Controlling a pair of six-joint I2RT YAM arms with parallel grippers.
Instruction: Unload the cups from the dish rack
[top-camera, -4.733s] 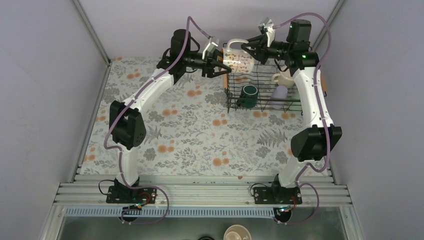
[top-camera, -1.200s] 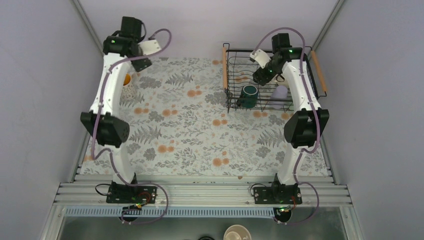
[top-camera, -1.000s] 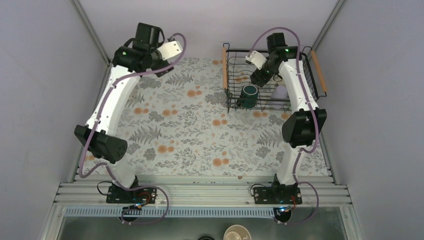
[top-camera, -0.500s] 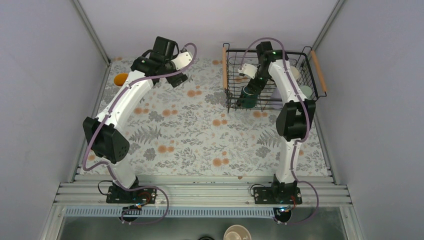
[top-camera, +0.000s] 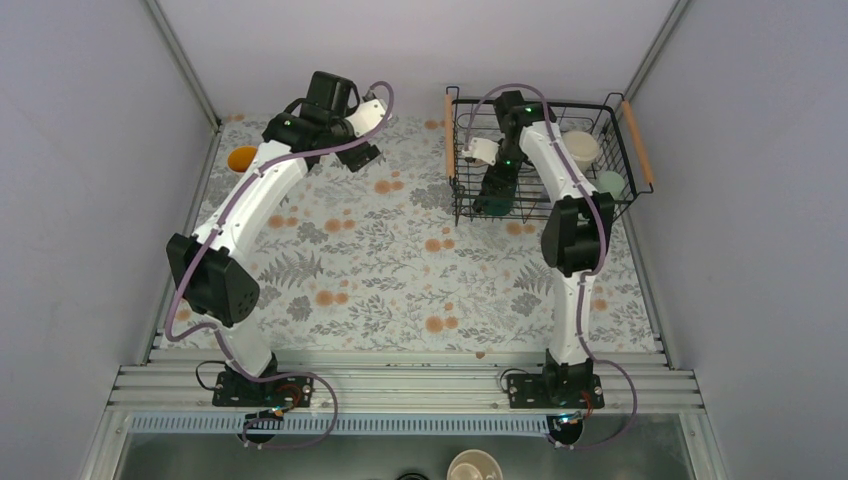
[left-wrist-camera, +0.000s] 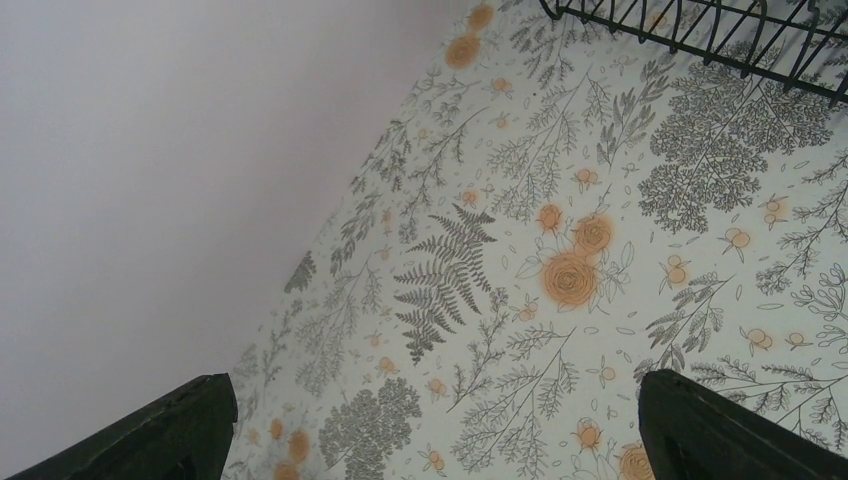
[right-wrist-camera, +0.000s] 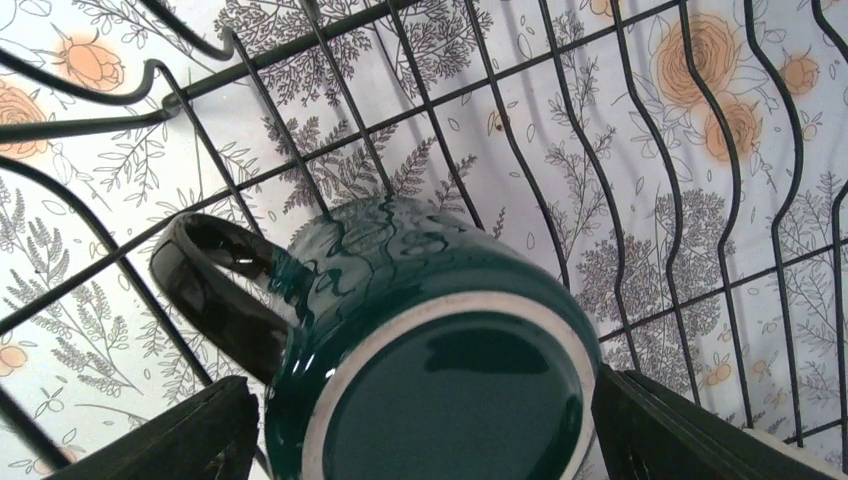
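My right hand (right-wrist-camera: 425, 425) spread apart on both sides of the dark green mug (right-wrist-camera: 420, 290), mug sitting inside the dish rack (top-camera: 452, 150), my left hand (left-wrist-camera: 432, 405) spread apart too, holding nothing, above the flowery bench (top-camera: 400, 270)

On my right wrist camera, the glossy dark green ceramic mug (right-wrist-camera: 430, 330) lies in the black wire dish rack (right-wrist-camera: 346, 100), handle (right-wrist-camera: 215, 290) pointing left. My right gripper (right-wrist-camera: 430, 425) straddles it, fingers (right-wrist-camera: 170, 435) spread wide.
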